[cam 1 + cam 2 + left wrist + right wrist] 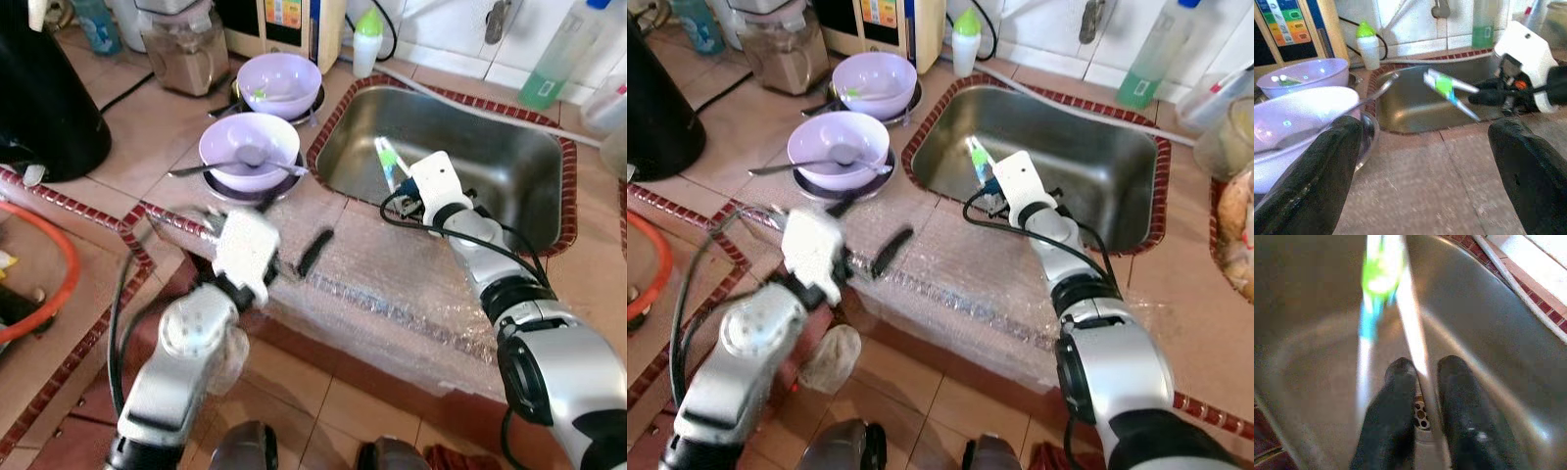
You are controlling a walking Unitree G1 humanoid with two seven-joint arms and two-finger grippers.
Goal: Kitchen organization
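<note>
Green, blue and white, a pair of training chopsticks is pinched between the closed fingers of the right gripper [1422,382] above the steel sink [509,162], its joined end toward the far left. The right arm reaches forward over the near rim. The left gripper [1425,166] is spread wide over the bubble-wrapped counter edge [392,294], just right of the nearer purple bowl [250,147] holding a spoon [245,160]. The right wrist view shows the drain [1420,415].
</note>
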